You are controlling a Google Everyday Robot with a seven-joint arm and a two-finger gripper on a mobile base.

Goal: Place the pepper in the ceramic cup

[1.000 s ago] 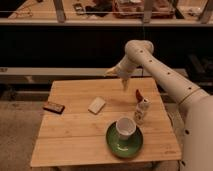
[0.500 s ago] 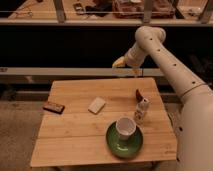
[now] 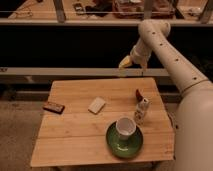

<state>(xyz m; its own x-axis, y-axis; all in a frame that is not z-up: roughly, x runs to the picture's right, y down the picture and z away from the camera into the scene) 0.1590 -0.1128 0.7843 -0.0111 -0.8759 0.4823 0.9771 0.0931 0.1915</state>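
The pepper [image 3: 138, 94] lies on the wooden desk [image 3: 75, 135], toward its far right part, not far from the right edge. It is a small, dark red, slim thing, much longer than it is wide and slightly curved. Its long axis runs roughly from far to near, slanting a little so that the near end sits further right than the far end. That near end comes right up to the small white bottle [image 3: 141, 110], which stands upright just in front of it. I cannot tell whether the two touch, and I cannot make out which end carries the stem.

The ceramic cup [image 3: 125, 126] is nearer and a little to the left, beyond the bottle from the pepper. It is plain, white and wide-mouthed, and stands upright on a round green saucer [image 3: 123, 144] close to the near edge. Its mouth faces up.

The tool [image 3: 124, 63] hangs in the air above the far edge of the desk, higher than the pepper and well apart from it. Its yellowish fingers are spread wide and grip nothing. The white arm [image 3: 172, 52] bends down to it from the upper right.

Further left, a small pale flat block [image 3: 97, 104] lies near the middle of the desk, and a dark brown flat bar [image 3: 53, 107] rests by the left edge.
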